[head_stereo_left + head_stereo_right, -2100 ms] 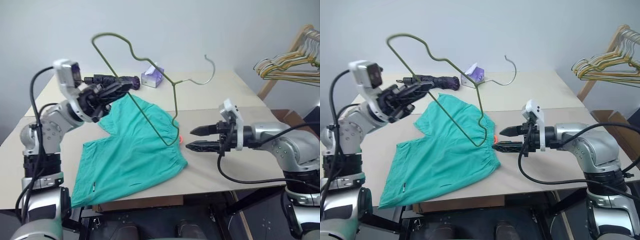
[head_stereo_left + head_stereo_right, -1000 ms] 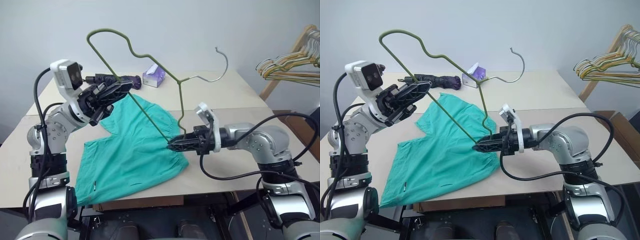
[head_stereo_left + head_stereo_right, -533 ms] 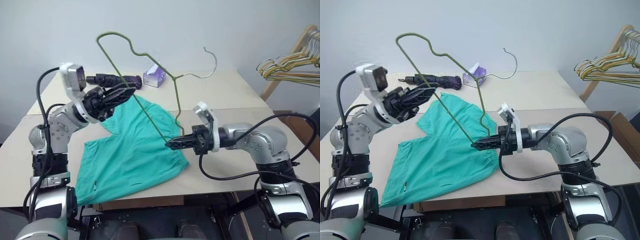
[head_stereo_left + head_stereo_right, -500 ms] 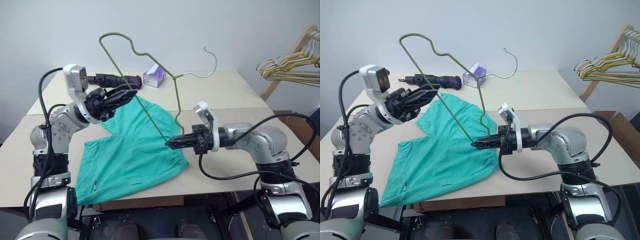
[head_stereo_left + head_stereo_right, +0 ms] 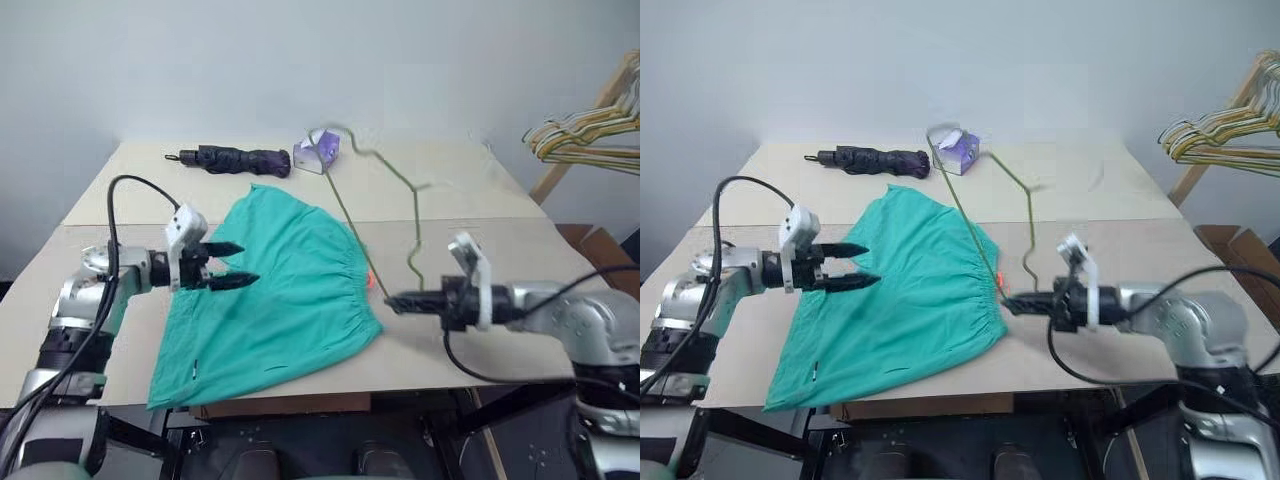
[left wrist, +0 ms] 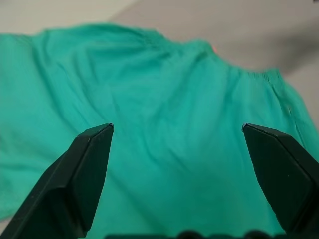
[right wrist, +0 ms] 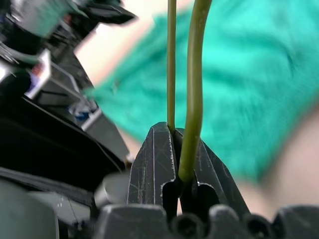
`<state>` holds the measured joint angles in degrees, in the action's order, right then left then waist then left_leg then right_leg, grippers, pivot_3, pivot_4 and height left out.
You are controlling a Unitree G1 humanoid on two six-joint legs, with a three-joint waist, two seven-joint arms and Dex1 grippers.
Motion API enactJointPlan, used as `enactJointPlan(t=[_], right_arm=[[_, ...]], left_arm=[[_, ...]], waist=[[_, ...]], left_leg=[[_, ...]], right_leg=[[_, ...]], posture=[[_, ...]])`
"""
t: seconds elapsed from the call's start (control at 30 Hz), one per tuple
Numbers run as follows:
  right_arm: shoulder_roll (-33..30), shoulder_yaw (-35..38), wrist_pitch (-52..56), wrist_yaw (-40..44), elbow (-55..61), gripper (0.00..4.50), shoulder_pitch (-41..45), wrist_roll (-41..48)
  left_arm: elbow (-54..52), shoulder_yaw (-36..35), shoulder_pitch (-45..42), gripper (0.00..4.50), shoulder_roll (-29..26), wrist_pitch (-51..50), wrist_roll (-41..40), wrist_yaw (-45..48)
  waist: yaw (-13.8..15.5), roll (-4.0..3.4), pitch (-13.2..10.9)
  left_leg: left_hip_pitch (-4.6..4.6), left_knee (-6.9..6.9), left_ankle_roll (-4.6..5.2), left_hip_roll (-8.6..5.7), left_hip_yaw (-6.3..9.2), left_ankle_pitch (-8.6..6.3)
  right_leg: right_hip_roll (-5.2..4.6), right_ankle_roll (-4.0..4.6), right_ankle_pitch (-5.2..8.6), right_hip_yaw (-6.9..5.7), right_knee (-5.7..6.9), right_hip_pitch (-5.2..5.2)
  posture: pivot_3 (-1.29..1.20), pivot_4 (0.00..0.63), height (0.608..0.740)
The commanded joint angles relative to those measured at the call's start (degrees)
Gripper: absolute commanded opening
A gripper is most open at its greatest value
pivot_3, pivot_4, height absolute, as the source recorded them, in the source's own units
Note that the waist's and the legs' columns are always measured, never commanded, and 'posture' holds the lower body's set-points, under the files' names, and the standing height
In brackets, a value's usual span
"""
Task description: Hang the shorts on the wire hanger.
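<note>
Tabletop (image 5: 480,200): beige, carrying all items. Shorts (image 5: 290,290): teal, spread flat at the centre, waistband toward the right gripper. Wire hanger (image 5: 1028,235): olive, tilted up over the waistband, its lower corner clamped in the right gripper (image 5: 1012,303), beside the shorts. Left gripper (image 5: 238,264): released, fingers spread over the shorts' left part. Umbrella (image 5: 235,157): dark, folded, at the far edge. Tissue box (image 5: 321,152): beside it.

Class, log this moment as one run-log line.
left pincer: open over shorts | right pincer: shut on wire hanger | shorts: flat on table, not hung
</note>
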<state>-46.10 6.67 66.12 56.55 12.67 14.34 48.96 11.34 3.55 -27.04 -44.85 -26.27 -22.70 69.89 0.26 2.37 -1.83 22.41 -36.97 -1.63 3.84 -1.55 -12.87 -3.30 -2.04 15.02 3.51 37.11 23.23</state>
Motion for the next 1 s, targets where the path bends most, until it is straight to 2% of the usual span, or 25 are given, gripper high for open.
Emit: enactJointPlan(t=[0.03,0.1,0.3,0.57,0.77,1.0], right_arm=[[-7.18,-0.61,-2.19,5.61,-0.07,0.00,-2.96,-2.32],[-11.28,-4.05,2.96,7.14,-5.75,0.00,-2.59,-2.89],[-15.71,-12.55,7.47,12.95,-16.57,0.00,1.68,-5.39],[-12.63,-22.54,7.55,20.27,-28.05,0.00,9.92,-9.59],[-8.90,-24.67,8.55,20.45,-31.54,0.00,13.68,-12.01],[-9.77,-21.57,3.59,24.73,-27.55,0.00,11.82,-10.71]], left_arm=[[-5.64,-1.21,0.22,4.47,-0.49,-0.09,-1.17,0.94],[-7.48,-1.32,0.81,4.47,-0.33,-0.64,-1.03,0.39],[-9.51,-0.44,1.51,4.47,-0.64,-0.56,-0.10,0.87],[-10.11,0.03,1.88,4.47,-0.64,-0.37,0.82,0.76],[-11.03,-0.71,2.84,4.47,-0.60,-0.46,0.45,0.63],[-11.55,-1.17,3.91,4.47,-0.41,-0.06,0.54,0.00]], waist=[[-0.05,-0.02,-0.02],[-0.22,-0.03,-0.03],[-1.49,-0.06,-0.04],[-1.08,-0.06,-0.04],[-0.93,-0.06,-0.04],[-0.52,-0.06,-0.04]], left_leg=[[-0.02,0.00,0.00,0.01,0.00,0.00],[-0.11,-0.04,0.00,0.01,-0.01,0.00],[-0.31,-0.02,0.00,0.02,-0.04,0.00],[-0.26,-0.03,0.01,0.01,-0.05,0.00],[-0.20,-0.04,0.01,0.01,-0.04,0.00],[-0.19,-0.05,0.01,0.01,-0.04,0.00]], right_leg=[[0.00,-0.02,0.01,0.00,0.01,0.00],[0.00,-0.16,0.08,0.02,0.02,-0.08],[0.05,-0.19,0.10,0.13,0.02,-0.20],[0.06,-0.05,0.01,0.14,0.02,-0.16],[0.06,-0.02,-0.01,0.14,0.03,-0.13],[0.06,-0.03,-0.01,0.12,0.03,-0.12]], posture=[[0.03,0.000,0.740],[0.03,0.000,0.740],[0.03,0.000,0.740],[0.05,0.000,0.740],[0.06,0.000,0.740],[0.07,0.000,0.740]])
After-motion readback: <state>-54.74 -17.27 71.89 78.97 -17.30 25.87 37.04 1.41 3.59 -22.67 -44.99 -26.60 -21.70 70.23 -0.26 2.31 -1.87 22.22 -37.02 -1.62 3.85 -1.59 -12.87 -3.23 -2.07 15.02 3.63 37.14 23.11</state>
